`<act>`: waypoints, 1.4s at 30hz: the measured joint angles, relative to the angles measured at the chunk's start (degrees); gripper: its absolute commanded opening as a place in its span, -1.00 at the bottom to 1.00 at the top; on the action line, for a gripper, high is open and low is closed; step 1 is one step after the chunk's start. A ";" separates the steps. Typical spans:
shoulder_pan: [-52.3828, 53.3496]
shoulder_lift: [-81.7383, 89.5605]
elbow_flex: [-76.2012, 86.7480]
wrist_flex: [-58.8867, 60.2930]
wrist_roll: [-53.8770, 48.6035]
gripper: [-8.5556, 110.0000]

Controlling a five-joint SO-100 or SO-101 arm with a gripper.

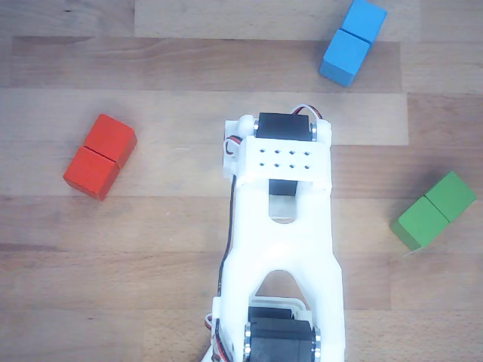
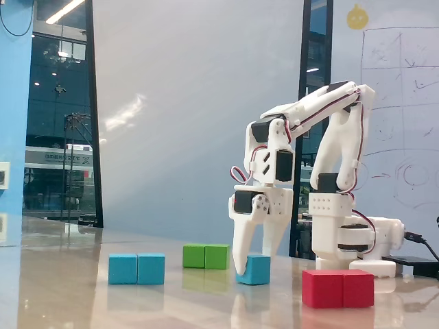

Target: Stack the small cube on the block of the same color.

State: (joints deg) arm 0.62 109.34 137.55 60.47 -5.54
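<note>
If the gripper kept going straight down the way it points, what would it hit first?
The gripper points down around the small cube, which seems already between its fingers. Straight on, the fingertips would likely meet the table almost immediately.

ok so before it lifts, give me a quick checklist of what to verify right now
1. Gripper down at the small blue cube: ok, in the fixed view its fingers reach table level at the cube.
2. Fingers closed firmly on the cube: cannot tell, one finger overlaps the cube's left edge and the other is behind it; in the other view the arm hides the cube.
3. Cube off the table: not ok, it looks to be resting on the surface.
4. Blue oblong block top free: ok, nothing on it in either view.
5. Path to that block: ok, the green block sits farther back.
6. Red block out of the way: ok, it lies on the opposite side.
</note>
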 measured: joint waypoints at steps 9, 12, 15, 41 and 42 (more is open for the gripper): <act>0.00 1.23 -16.96 14.77 0.00 -0.69; 0.00 0.53 -24.87 20.13 0.00 -0.69; 0.53 -3.52 -32.87 23.64 0.00 -0.69; 12.04 -43.15 -72.42 25.66 -8.61 -0.69; 12.04 -43.51 -72.42 25.66 -8.61 -0.69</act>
State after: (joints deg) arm 12.66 65.83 65.13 86.13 -14.15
